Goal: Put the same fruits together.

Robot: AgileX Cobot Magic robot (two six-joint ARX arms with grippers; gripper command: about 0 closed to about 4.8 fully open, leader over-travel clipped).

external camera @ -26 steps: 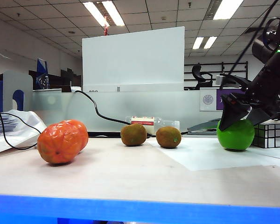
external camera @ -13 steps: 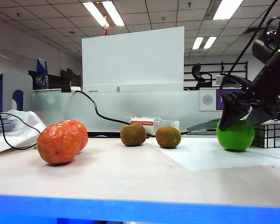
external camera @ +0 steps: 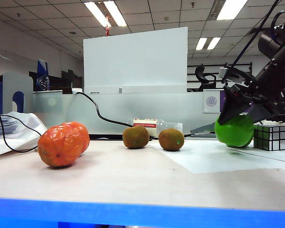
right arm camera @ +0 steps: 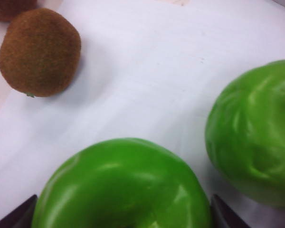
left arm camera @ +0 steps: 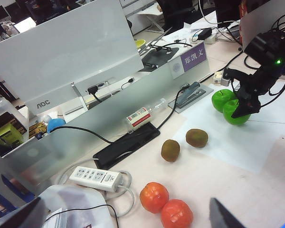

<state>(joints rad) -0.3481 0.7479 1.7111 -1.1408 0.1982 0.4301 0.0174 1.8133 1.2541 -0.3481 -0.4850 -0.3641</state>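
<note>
The right end effector (external camera: 238,114) straddles a green apple (external camera: 234,130) with its jaws spread wide, one finger (right arm camera: 226,213) showing dark on either side of the fruit in the right wrist view; in the exterior view the apple sits tilted under the black fingers, and whether it is lifted clear of the tabletop (external camera: 133,175) I cannot tell. A second green apple (right arm camera: 254,130) lies just beside it on the white sheet (left arm camera: 249,137). A silver mirror cube (external camera: 271,137) stands close beside the held apple in the exterior view. Two brown kiwis (left arm camera: 196,137) (left arm camera: 170,150) rest near each other at mid-tabletop. Two orange fruits (left arm camera: 154,197) (left arm camera: 176,214) touch one another farther off. The left end effector (left arm camera: 128,218) hangs released high above the oranges, holding nothing.
</note>
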